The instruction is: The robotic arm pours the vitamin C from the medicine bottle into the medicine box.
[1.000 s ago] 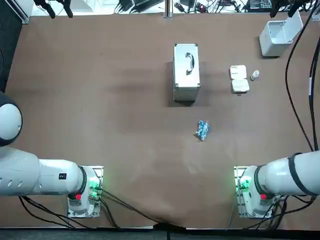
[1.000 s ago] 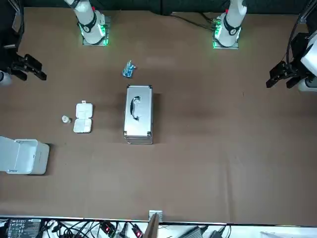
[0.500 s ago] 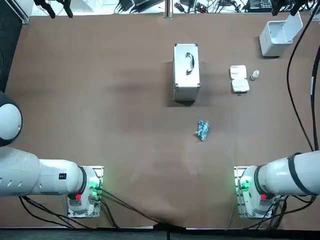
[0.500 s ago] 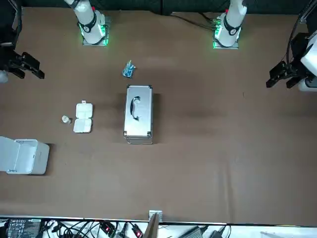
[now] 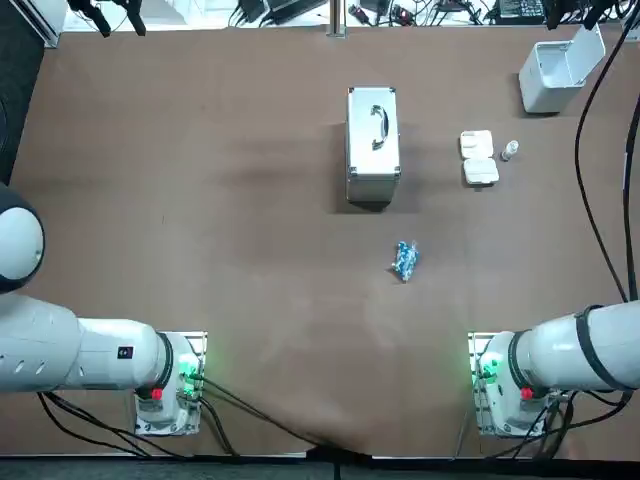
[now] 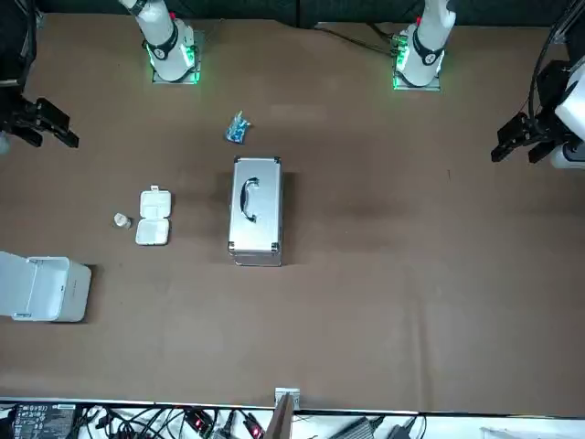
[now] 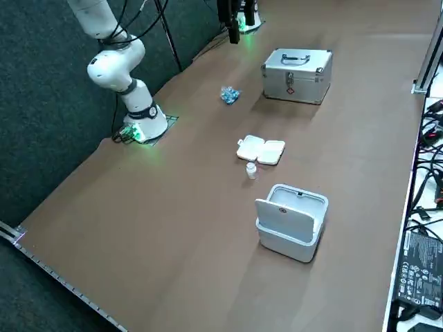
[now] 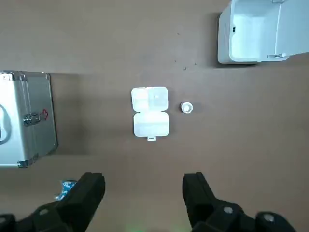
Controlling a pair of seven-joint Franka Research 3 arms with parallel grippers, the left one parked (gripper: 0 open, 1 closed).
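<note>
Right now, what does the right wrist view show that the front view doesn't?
Only the right wrist view: the right gripper up close, held high over the table, black fingers spread wide open, and the latch side with a red mark on the silver metal case.
Only the front view: both green-lit arm bases, and the case's whole lid with its handle.
Both: the open white plastic medicine box, the small white medicine bottle beside it but apart, the open white lidded bin, and the crumpled blue packet.
</note>
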